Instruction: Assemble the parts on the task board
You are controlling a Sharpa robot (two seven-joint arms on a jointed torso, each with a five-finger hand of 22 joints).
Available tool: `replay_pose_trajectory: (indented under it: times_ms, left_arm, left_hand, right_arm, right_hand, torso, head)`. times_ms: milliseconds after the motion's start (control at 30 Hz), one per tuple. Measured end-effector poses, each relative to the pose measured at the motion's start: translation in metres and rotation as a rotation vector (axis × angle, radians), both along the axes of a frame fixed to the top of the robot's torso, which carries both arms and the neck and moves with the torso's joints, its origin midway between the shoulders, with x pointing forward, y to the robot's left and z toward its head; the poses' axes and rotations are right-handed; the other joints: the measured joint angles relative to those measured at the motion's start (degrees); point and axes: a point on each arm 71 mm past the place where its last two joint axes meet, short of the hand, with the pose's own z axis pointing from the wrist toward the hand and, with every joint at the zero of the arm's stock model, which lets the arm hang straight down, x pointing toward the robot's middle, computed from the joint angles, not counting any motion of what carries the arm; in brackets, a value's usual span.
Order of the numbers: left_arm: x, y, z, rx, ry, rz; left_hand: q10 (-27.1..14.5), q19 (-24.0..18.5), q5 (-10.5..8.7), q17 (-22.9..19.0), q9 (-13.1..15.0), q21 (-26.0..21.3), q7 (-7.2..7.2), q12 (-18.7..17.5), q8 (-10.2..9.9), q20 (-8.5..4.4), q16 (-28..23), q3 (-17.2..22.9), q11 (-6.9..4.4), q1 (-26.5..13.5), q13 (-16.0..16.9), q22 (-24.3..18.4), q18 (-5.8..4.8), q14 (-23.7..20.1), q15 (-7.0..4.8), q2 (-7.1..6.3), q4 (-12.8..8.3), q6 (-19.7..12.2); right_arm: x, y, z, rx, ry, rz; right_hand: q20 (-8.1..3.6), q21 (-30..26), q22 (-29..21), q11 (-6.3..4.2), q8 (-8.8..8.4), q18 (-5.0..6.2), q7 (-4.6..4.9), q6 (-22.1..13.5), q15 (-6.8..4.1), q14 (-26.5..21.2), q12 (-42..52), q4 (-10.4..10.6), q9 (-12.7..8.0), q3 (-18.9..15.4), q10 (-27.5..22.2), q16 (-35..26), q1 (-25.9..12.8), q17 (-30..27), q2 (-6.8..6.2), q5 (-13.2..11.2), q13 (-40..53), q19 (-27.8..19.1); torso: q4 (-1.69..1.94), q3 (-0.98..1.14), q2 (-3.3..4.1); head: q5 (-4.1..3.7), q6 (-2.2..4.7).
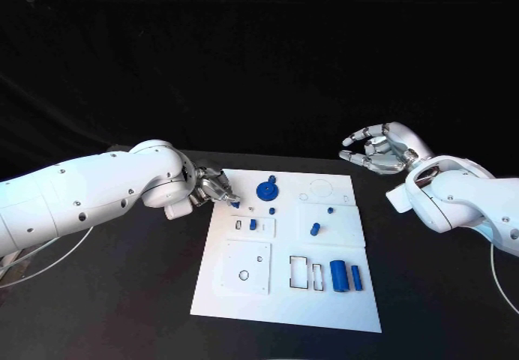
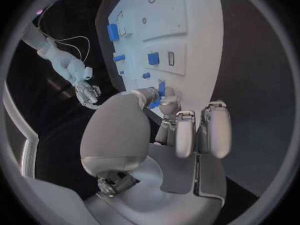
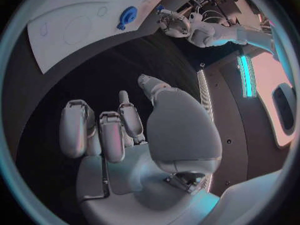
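Left hand apparently pinches a small blue part at the task board edge. Right hand released, well clear.

1. The task board looks like matt white plastic, smooth.
2. The blue parts look like smooth plastic with a slight sheen.
3. The table is matt black.
4. Left hand and right hand: satin silver fingers, metallic-looking.
5. The arms have glossy white shells.
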Motion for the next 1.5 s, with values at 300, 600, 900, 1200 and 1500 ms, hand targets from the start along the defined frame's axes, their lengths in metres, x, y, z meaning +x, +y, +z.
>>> replay_pose_trajectory:
  times_ms: [300,600,900,1200,1500]
  left_arm:
    - [-0.015,-0.003,-0.006,0.016,-0.051,-0.043]
    - [-0.022,-0.010,-0.015,0.067,-0.074,-0.091]
    - [-0.027,-0.015,-0.022,0.111,-0.073,-0.117]
    - [-0.030,-0.017,-0.025,0.145,-0.068,-0.128]
    - [-0.030,-0.017,-0.026,0.162,-0.065,-0.132]
  left_hand:
    - [0.53,0.20,0.01,0.00,0.29,0.27,-0.10,0.46,0.00,-0.21,0.00,0.37,-0.12,-0.12,0.48,0.00,0.00,0.00,0.00,-0.63,0.25,0.49]
    - [1.03,0.20,0.01,0.00,0.30,0.50,-0.37,1.24,-0.01,-0.21,0.00,0.61,-0.20,-0.64,1.24,-0.01,0.00,0.00,0.00,-1.17,0.49,0.77]
    - [1.22,0.20,0.00,0.00,0.30,0.50,-0.17,1.43,0.22,-0.21,0.00,0.84,-0.39,-0.64,1.56,-0.01,0.00,0.00,0.00,-1.18,0.72,0.96]
    - [1.43,0.20,-0.06,0.00,0.22,0.50,-0.35,1.57,0.26,-0.20,0.00,3.12,-0.20,-1.56,1.79,-0.02,0.00,0.00,0.00,-2.06,-0.91,1.17]
    - [1.42,0.20,0.20,0.00,0.23,0.49,-0.35,1.57,0.23,-0.20,0.00,3.12,-0.19,-1.68,1.81,-0.02,0.01,0.00,0.00,-2.10,-0.92,1.17]
  right_arm:
    - [0.000,0.000,-0.001,0.000,0.002,-0.001]
    - [0.000,0.000,-0.002,0.000,0.003,0.000]
    - [0.000,0.000,-0.002,0.000,0.005,0.000]
    - [0.000,0.002,-0.003,0.001,0.009,0.003]
    - [0.000,0.003,-0.006,0.002,0.013,0.006]
  right_hand:
    - [0.00,0.00,-0.01,0.00,0.00,0.01,0.00,0.00,0.00,0.00,0.00,0.00,0.00,0.00,0.00,0.00,0.00,0.00,0.00,0.00,0.00,0.00]
    - [0.01,0.00,-0.01,0.00,0.00,0.00,0.00,0.00,0.00,0.00,0.00,0.00,0.01,0.00,0.00,0.00,0.00,0.00,0.00,0.00,0.00,0.01]
    - [0.01,0.00,-0.02,0.00,0.00,0.00,0.00,0.00,0.00,0.00,0.00,0.00,0.00,0.00,0.00,0.00,0.00,-0.01,0.00,0.00,0.00,0.01]
    - [0.01,0.00,-0.03,0.00,0.00,0.00,0.00,0.00,0.00,0.00,-0.23,0.16,0.01,0.16,0.00,0.00,0.00,-0.01,0.00,0.00,-0.08,0.01]
    - [0.01,0.00,-0.03,0.00,0.00,0.00,0.00,0.00,0.00,0.00,-0.23,0.16,0.01,0.16,0.00,0.00,0.00,0.04,0.00,0.00,-0.08,0.01]
  torso:
    - [0.01,-0.03,0.01]
    - [-0.12,-0.01,0.13]
    - [-0.14,0.05,0.13]
    - [-0.08,0.05,0.13]
    - [-0.08,0.09,0.12]
  head:
    - [0.14,-0.05]
    - [0.41,0.05]
    - [0.55,0.08]
    - [0.47,-0.20]
    - [0.48,-0.38]
